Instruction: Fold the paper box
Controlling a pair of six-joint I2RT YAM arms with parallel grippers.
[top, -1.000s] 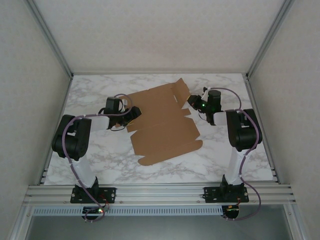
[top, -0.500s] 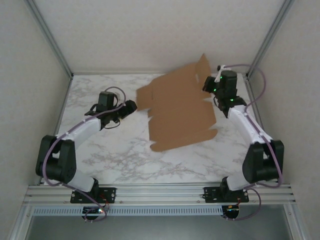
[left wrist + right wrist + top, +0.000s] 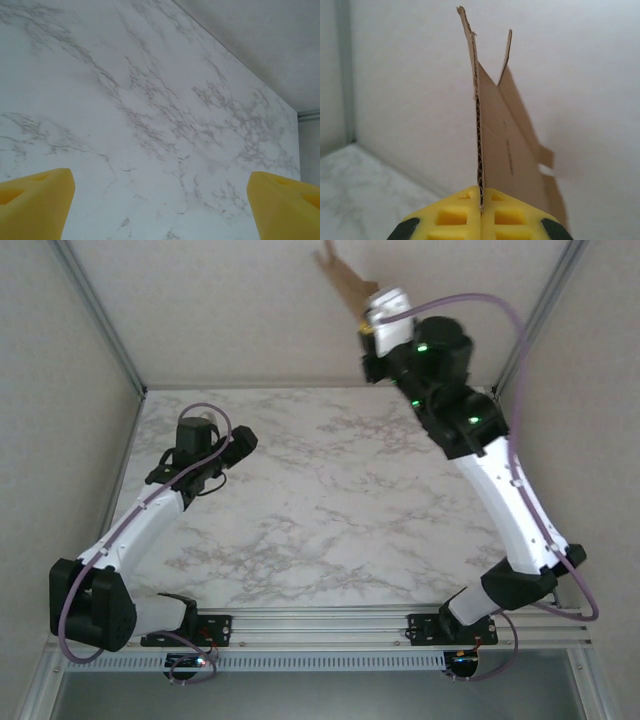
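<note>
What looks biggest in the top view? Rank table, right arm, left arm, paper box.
Largest: table.
Then right arm and left arm: similar; the right is raised nearer the camera, so unranked.
Smallest: paper box, a small sliver showing.

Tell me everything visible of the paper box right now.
The paper box is plain brown corrugated cardboard, unprinted: a mostly flat sheet with cut flaps, a narrow slot and one flap angling away near the top. The right wrist camera sees it edge-on and upright, its fluted edge pinched in the shut right gripper. In the top view a tip of it pokes out beyond that gripper, held high above the table, touching nothing else.
</note>
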